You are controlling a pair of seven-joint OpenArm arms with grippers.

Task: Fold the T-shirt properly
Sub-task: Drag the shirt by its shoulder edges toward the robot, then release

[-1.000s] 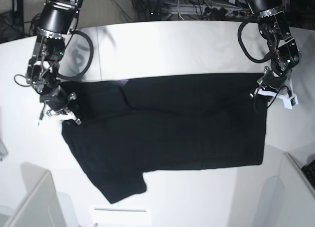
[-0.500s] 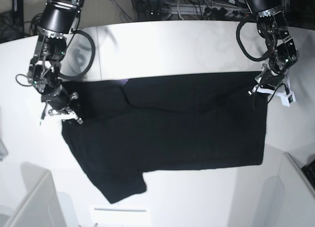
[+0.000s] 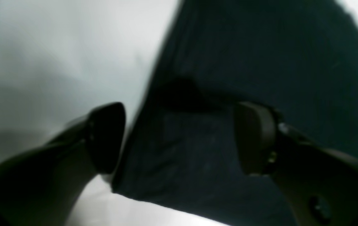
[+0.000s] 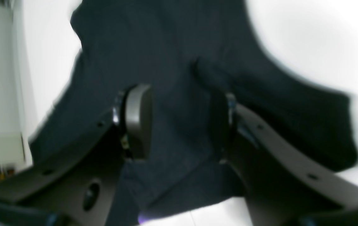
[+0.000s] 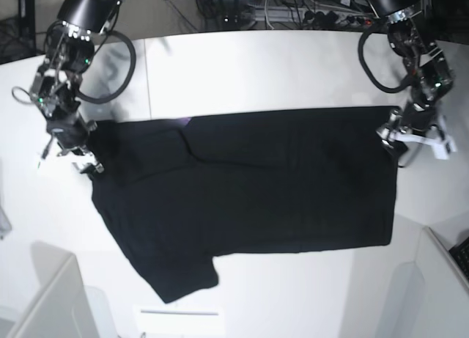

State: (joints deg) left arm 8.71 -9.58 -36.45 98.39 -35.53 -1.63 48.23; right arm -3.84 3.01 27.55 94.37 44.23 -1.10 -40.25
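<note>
T-shirt [image 5: 256, 184], large, black cloth, lies folded across a white table [image 5: 242, 67]. Left gripper [image 3: 179, 138] and right gripper [image 4: 179, 122] both gape, cloth loose between the jaws; lift clear without snagging it.

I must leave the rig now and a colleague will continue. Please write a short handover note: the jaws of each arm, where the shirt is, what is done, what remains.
Left gripper: jaws open, nothing held, over the shirt's edge at the right of the base view.
Right gripper: jaws open with cloth between them but not pinched, at the shirt's left end.
T-shirt: flat on the white table, stretched sideways, one sleeve pointing toward the near edge. The print is not visible.
Done: the top edge appears folded over, judging by a straight line of cloth.
Left: the sleeve and the further folds; the shirt is not yet compact.
</note>
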